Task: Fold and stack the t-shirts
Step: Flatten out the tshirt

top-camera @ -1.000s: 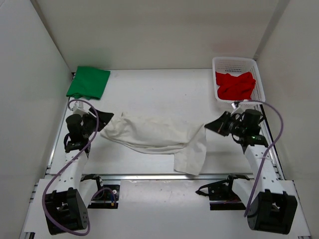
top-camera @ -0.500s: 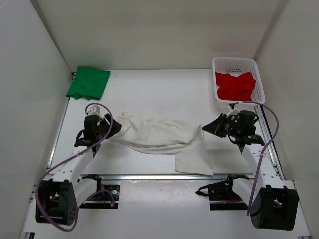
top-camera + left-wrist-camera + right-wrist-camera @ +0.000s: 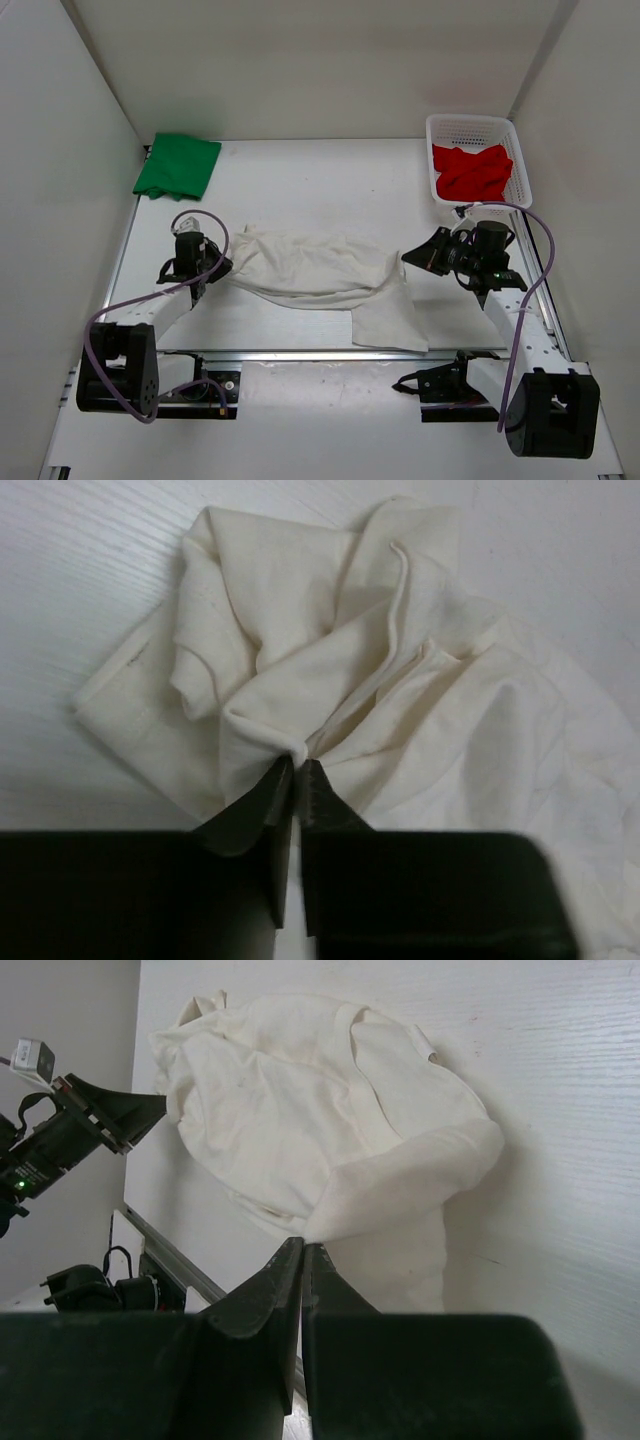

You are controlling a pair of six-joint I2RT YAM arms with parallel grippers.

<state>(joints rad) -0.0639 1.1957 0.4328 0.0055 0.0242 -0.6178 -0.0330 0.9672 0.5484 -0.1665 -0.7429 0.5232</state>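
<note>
The white t-shirt (image 3: 315, 272) lies crumpled and stretched across the middle of the table. My left gripper (image 3: 226, 265) is shut on its left end, pinching a bunch of cloth (image 3: 300, 752). My right gripper (image 3: 408, 258) is shut on its right edge (image 3: 310, 1240); the shirt (image 3: 320, 1120) spreads beyond the fingertips. A flap hangs toward the front (image 3: 385, 322). The green t-shirt (image 3: 178, 166) lies folded at the far left corner. The red t-shirt (image 3: 472, 172) sits crumpled in the basket.
A white mesh basket (image 3: 470, 127) stands at the far right corner against the wall. White walls close in the table on three sides. A metal rail (image 3: 300, 352) runs along the near edge by the arm bases.
My left gripper has moved down onto the shirt's left end, bunching the cloth. My right gripper has shifted a little left. The shirt is now narrower.
</note>
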